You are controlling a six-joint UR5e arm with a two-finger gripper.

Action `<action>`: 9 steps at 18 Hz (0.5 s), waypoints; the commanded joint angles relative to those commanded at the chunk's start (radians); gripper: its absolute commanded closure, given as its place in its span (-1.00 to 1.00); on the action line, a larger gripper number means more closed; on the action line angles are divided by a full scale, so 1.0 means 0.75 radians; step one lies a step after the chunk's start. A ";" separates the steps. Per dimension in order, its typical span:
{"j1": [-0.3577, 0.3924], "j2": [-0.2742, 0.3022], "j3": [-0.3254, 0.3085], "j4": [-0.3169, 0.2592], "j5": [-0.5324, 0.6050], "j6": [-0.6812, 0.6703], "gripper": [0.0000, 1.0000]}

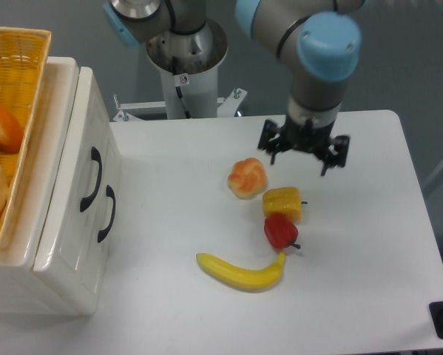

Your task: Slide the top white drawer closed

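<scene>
The white cabinet stands at the left with two fronts facing right. The top white drawer (79, 148) is the front nearer the cabinet's upper edge, with a curved black handle (92, 177). It sits flush with the lower front (88, 251), which carries the same handle. My gripper (304, 154) hangs far to the right over the table's back right area, beyond the fruit. It points down, its fingers spread and empty, well apart from the cabinet.
A yellow wicker basket (18, 66) with bread rests on top of the cabinet. On the table lie a peach-coloured bun (247, 177), a yellow corn piece (282, 203), a red pepper (281, 231) and a banana (241, 271). The robot base (186, 55) stands at the back.
</scene>
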 joint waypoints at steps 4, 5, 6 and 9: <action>0.086 0.049 -0.018 -0.049 0.006 0.251 -1.00; 0.106 0.059 -0.025 -0.053 0.006 0.309 -1.00; 0.125 0.074 -0.029 -0.053 0.006 0.352 -1.00; 0.172 0.090 -0.033 -0.057 0.002 0.432 -1.00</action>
